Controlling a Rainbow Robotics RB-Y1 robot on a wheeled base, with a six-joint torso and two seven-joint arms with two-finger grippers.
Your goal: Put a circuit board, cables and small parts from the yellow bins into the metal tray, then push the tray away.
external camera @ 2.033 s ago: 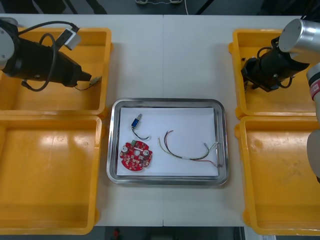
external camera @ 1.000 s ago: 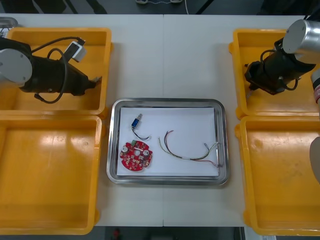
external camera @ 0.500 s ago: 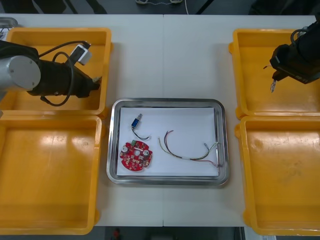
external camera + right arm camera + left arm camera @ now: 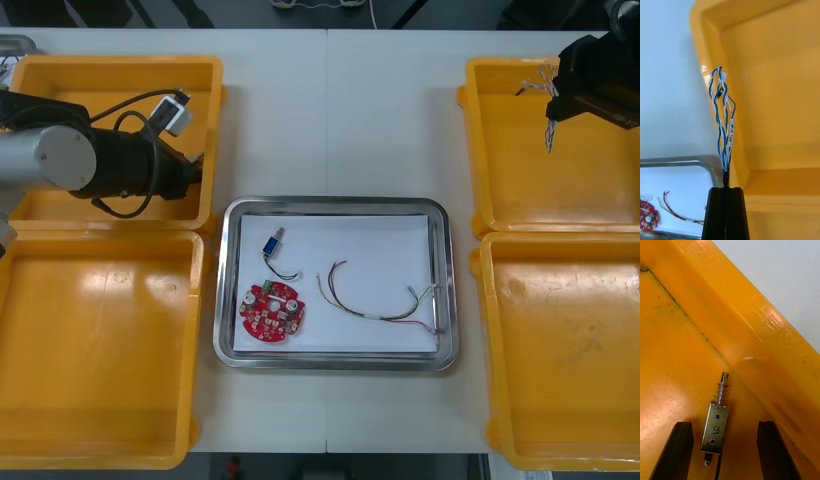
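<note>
A twisted blue and white cable [image 4: 723,120] is pinched in the right gripper [image 4: 726,189], clear above the far right yellow bin [image 4: 472,150], probably bound for the metal tray [image 4: 335,203]. The left gripper [image 4: 724,424], fingers spread, straddles a small metal part [image 4: 716,425] beside the far left bin's [image 4: 120,62] tray-side wall, ready to grasp it.

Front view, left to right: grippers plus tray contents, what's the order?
Left gripper, open over a small metal part in the far-left bin → circuit board in the metal tray → cables → right gripper, shut on the twisted blue and white cable over the far-right bin.
</note>
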